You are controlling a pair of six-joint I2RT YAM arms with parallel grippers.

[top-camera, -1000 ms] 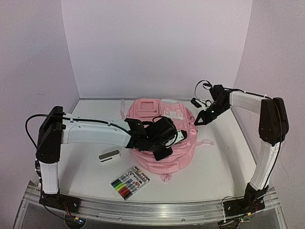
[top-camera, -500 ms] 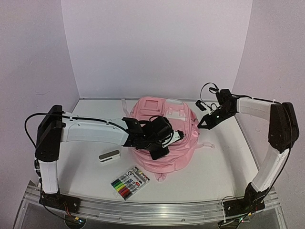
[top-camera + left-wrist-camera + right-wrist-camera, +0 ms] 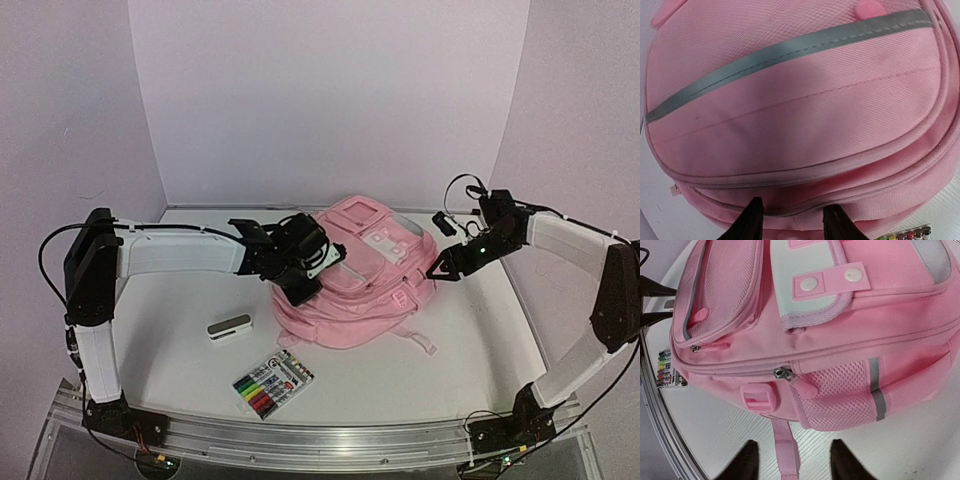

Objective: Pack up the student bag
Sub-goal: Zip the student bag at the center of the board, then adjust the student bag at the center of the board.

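- Left pincer (image 3: 793, 204) is spread with nothing pinched. Its tips sit at the curved left edge of the student bag (image 3: 365, 285), below a grey strip (image 3: 790, 47). Can't tell if they touch the fabric.
- The right pincer (image 3: 795, 442) is also spread, well above the table (image 3: 470, 350) at the bag's right side. A loose strap (image 3: 786, 450) lies on the table beyond its fingers, ungripped.
- Bag lies flat, pocket face up, mid-table and slightly right of centre.
- Edges: walls (image 3: 330, 100) close in on the left, back and right, with a metal rail (image 3: 330, 435) along the near edge. The right arm (image 3: 570, 240) runs close to the right wall, so it's tight there.
- Room: bare table shows near-right of the bag and far-left behind the left arm (image 3: 170, 255).
- Near-left of the bag sits a small white-and-grey block (image 3: 229, 327), then a marker pack (image 3: 272, 383) nearer the rail. Both are apart from the bag.
- Long axis runs diagonally, near-left to far-right. The mesh side pocket (image 3: 840, 400) faces the right pincer, and the white patch (image 3: 805, 300) sits toward the far-right end. Can't say for sure which end is the top.
- Versus a second ago:
  - Bag has slid right, and its far end has swung rightward.
  - Left pincer has backed off from over the bag's middle to its left edge.
  - Right pincer has moved right and nearer, with the elbow out toward the wall.
  - Both pincers were pressed together then.
  - Block and markers are unchanged.
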